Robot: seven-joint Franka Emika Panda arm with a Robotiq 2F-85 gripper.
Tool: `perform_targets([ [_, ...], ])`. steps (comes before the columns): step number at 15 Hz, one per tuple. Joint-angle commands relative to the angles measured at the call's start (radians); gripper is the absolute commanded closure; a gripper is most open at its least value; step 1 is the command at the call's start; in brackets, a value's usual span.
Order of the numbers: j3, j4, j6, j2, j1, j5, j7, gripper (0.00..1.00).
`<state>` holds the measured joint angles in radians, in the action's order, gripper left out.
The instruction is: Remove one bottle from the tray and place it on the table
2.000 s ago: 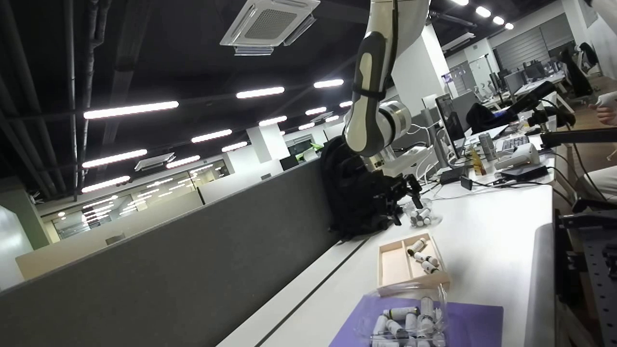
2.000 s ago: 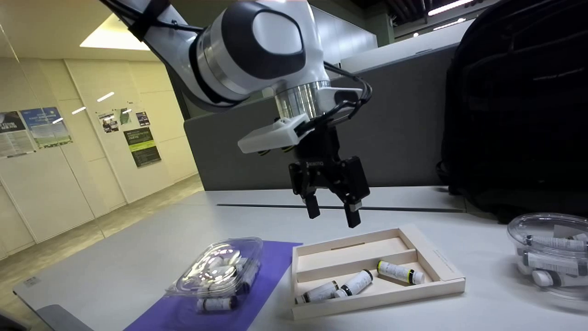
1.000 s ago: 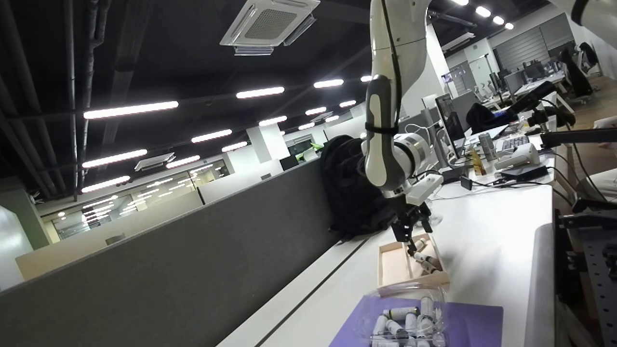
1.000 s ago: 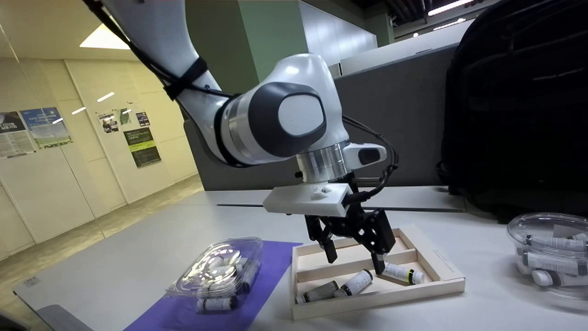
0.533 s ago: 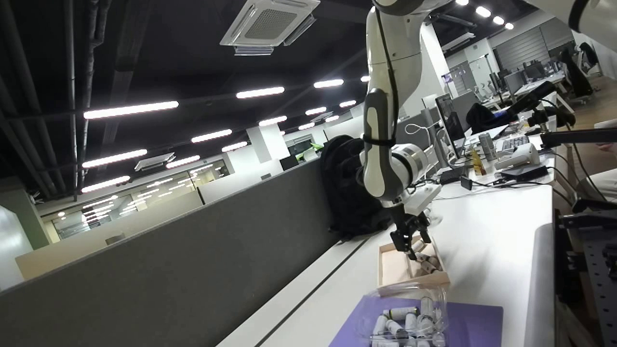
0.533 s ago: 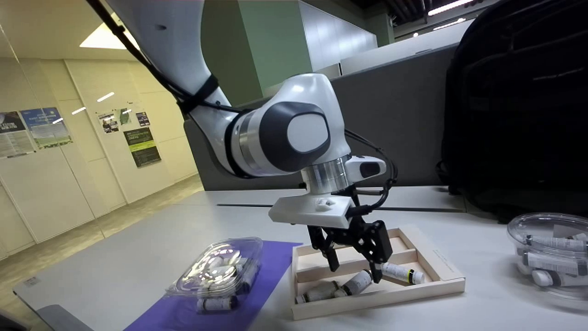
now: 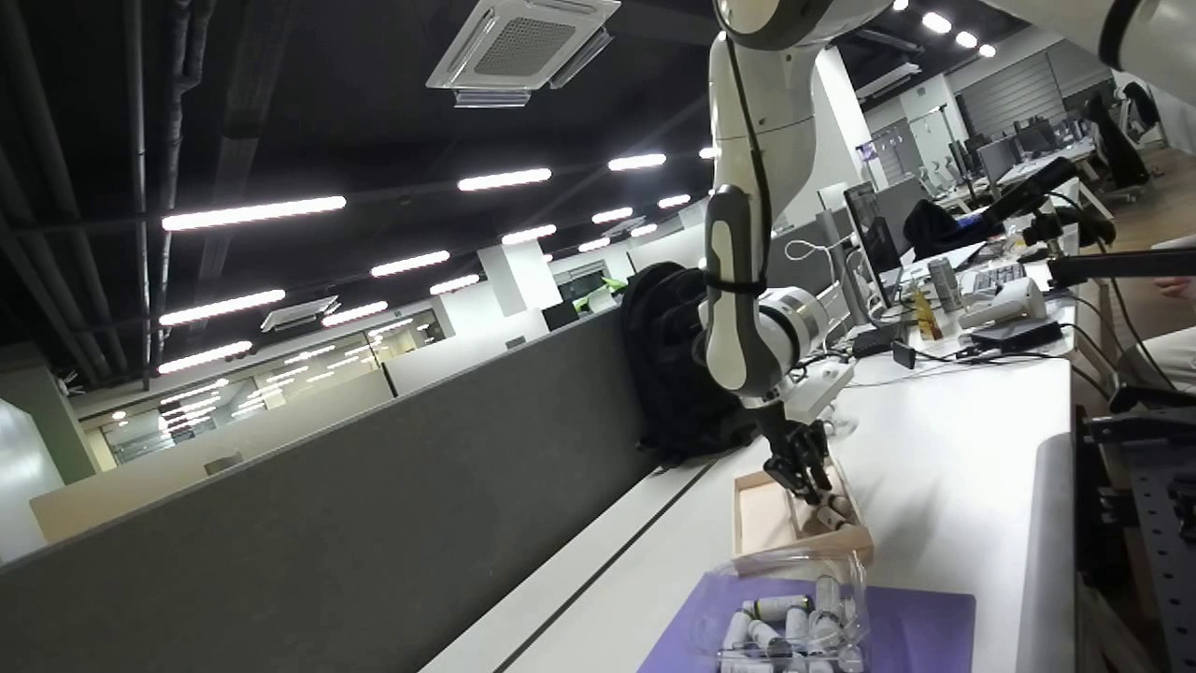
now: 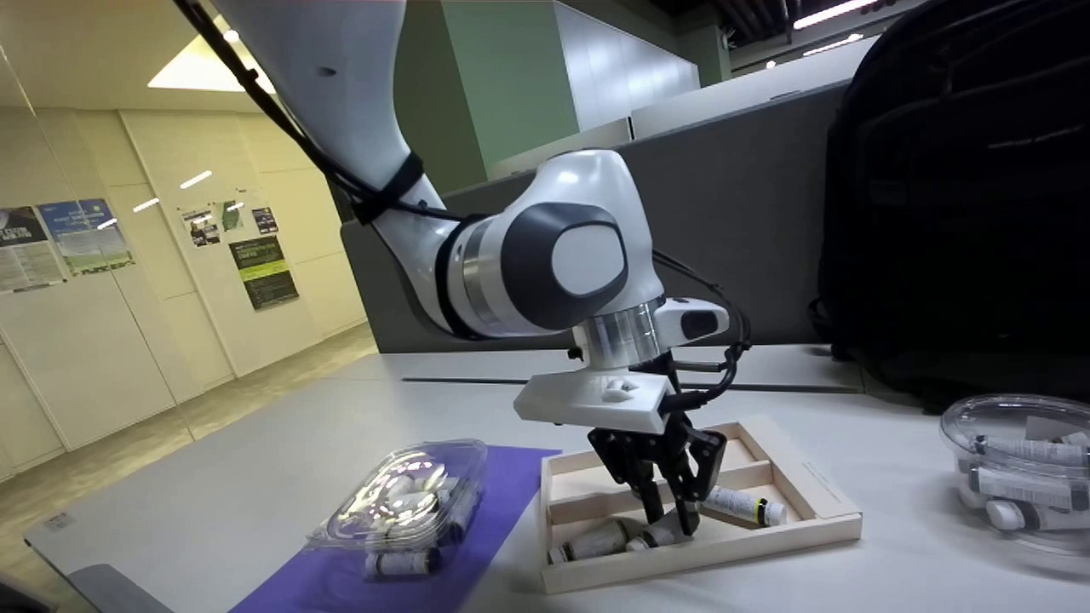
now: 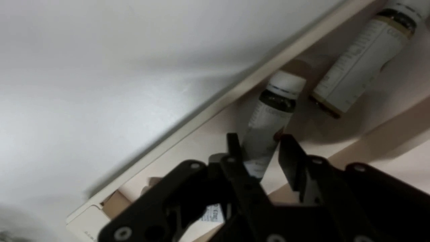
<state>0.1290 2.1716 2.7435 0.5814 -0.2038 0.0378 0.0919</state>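
The light wooden tray [image 8: 707,558] lies on the white table [image 8: 255,477], split by a divider. Three small white-labelled bottles lie in its front compartment. Around the middle bottle [image 9: 268,117] my gripper [image 9: 257,139] has come together, a finger against either side of its lower half; its white cap sticks out beyond the tips. A second bottle [image 9: 364,64] with a yellow ring lies at the upper right of the wrist view. The third bottle [image 8: 594,541] is mostly covered by the gripper in the wrist view. In an exterior view the gripper [image 7: 817,494] blocks part of the tray.
Beside the tray, a clear lidded box [image 8: 409,494] of several bottles stands on a purple mat [image 8: 502,536]. A clear round tub [image 8: 1022,468] of bottles is at the tray's other side. Behind are a black backpack [image 8: 962,221] and a dark grey partition [image 7: 308,523].
My gripper has come down from above the tray into the front compartment. Its fingers, wide apart half a second ago, have closed in around the middle bottle, which has shifted slightly.
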Motion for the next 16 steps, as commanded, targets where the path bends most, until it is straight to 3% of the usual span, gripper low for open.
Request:
perform_targets([
  [1,-0.005,-0.037,-0.007,0.022,-0.011,-0.006,0.01,0.94],
  [6,-0.011,0.002,0.018,-0.021,-0.021,-0.012,0.023,0.93],
  [12,-0.02,0.141,0.056,-0.183,-0.074,-0.085,0.029,0.93],
  [16,0.012,0.237,0.043,-0.281,-0.106,-0.139,0.023,0.93],
])
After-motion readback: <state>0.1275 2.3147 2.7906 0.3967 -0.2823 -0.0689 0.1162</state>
